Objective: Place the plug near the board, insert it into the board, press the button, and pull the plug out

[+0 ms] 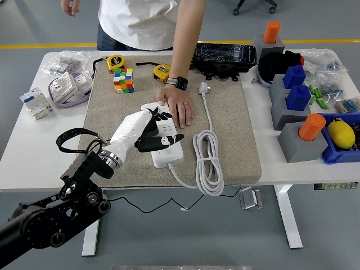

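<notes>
White board (163,135) at mat centre | your left hand (147,130) grips dark plug over sockets | insertion underway; button, pull-out pending | person's hand (181,108) steadies 12 o'clock end

I see a white table (34,147) carrying a tan mat (236,129) across its middle. Left of the mat lie small white boxes (34,103); right of it, grey blocks (295,143) and a blue bin (337,154).
</notes>
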Tool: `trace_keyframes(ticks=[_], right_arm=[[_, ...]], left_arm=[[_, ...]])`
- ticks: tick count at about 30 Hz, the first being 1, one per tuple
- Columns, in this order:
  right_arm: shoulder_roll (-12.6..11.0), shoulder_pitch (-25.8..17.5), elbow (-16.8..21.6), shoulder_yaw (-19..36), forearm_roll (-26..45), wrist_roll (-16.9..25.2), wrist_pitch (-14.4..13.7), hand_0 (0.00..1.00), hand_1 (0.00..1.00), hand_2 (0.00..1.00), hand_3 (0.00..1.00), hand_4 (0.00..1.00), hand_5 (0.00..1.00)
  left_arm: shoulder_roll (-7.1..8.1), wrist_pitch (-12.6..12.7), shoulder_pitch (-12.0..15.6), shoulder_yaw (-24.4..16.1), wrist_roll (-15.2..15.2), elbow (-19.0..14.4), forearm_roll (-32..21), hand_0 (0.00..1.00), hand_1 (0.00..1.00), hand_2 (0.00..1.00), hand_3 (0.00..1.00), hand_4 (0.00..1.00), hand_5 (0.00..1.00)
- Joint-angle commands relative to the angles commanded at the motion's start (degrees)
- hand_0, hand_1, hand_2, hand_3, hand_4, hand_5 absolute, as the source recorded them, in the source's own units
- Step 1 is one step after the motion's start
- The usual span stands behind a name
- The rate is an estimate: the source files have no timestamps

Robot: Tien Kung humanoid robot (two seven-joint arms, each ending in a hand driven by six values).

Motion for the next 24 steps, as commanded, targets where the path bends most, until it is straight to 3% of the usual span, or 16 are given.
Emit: trace_keyframes(ticks=[4, 5, 10, 11, 16, 17, 22, 24], right_arm=[[-0.01, 0.04, 0.11, 0.01, -0.08, 0.01, 0.0, 0.606, 0.625, 0.625, 0.551, 0.941, 0.483], [-0.03, 0.03, 0.15, 0.0, -0.11, 0.0, 0.0, 0.606, 0.625, 0.625, 0.55, 0.941, 0.483], [-0.03, 0.05, 0.22, 0.04, -0.17, -0.03, 0.0, 0.606, 0.625, 0.625, 0.55, 0.941, 0.483], [-0.02, 0.04, 0.22, 0.03, -0.17, -0.03, 0.02, 0.606, 0.626, 0.625, 0.551, 0.941, 0.483], [-0.01, -0.01, 0.22, 0.05, -0.2, -0.07, 0.02, 0.606, 0.626, 0.625, 0.551, 0.941, 0.483], [-0.02, -0.03, 0.22, 0.06, -0.21, -0.07, 0.01, 0.605, 0.625, 0.625, 0.551, 0.941, 0.483], [-0.03, -0.02, 0.23, -0.04, -0.2, -0.08, 0.01, 0.605, 0.625, 0.625, 0.551, 0.941, 0.483], [-0.02, -0.03, 0.26, -0.08, -0.18, -0.07, 0.02, 0.605, 0.626, 0.625, 0.551, 0.941, 0.483]], left_arm=[[0.52, -2.9, 0.22, -0.38, 2.22, -3.4, -1.6, 0.672, 0.668, 0.68, 0.68, 0.943, 0.681], [0.7, -4.13, 0.31, -0.49, 3.32, -4.4, -2.26, 0.337, 0.428, 0.515, 0.693, 0.939, 0.643], [1.48, -10.74, 0.62, -0.6, 9.32, -8.77, -3.4, 0.337, 0.428, 0.515, 0.693, 0.939, 0.643], [1.59, -11.86, 0.68, -0.52, 10.31, -9.43, -3.05, 0.142, 0.143, 0.253, 0.682, 0.797, 0.297], [1.94, -15.94, 1.04, -0.31, 14.54, -11.78, -2.88, 0.142, 0.143, 0.253, 0.682, 0.797, 0.297], [1.99, -16.89, 1.11, -0.36, 15.61, -12.17, -3.0, 0.076, 0.073, 0.162, 0.748, 0.68, 0.176], [2.07, -20.71, 1.15, -0.38, 20.13, -12.62, -3.13, 0.076, 0.073, 0.162, 0.748, 0.68, 0.176], [2.04, -21.85, 1.19, -0.29, 21.53, -12.36, -3.15, 0.066, 0.072, 0.153, 0.796, 0.661, 0.154]])
